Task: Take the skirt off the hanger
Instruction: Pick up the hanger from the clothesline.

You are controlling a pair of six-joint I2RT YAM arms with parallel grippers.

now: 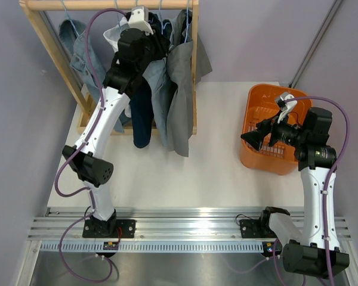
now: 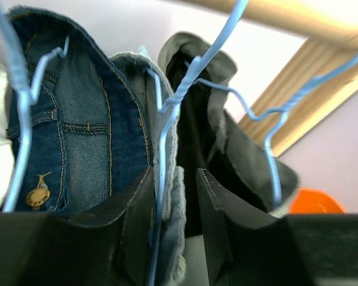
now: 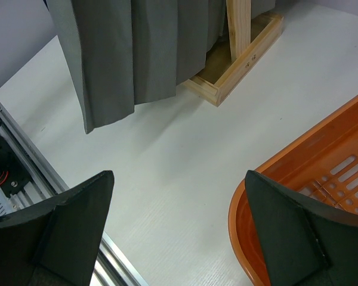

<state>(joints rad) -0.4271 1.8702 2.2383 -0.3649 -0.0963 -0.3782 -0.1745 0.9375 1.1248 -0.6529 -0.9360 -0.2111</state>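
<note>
Several garments hang on blue wire hangers from a wooden rack: dark jeans, a light denim piece and a long grey garment; which one is the skirt I cannot tell. My left gripper is up among the waistbands, partly open and closing. A blue hanger wire and the light denim waistband lie between its jaws, against the left finger, with a gap to the right finger. In the top view the left gripper is partly buried in the clothes. My right gripper hovers open and empty beside the basket.
An orange basket stands at the right of the table; its rim shows under the right gripper. The rack's wooden base frame and the grey garment's hem lie ahead of it. A metal rail runs along the near edge.
</note>
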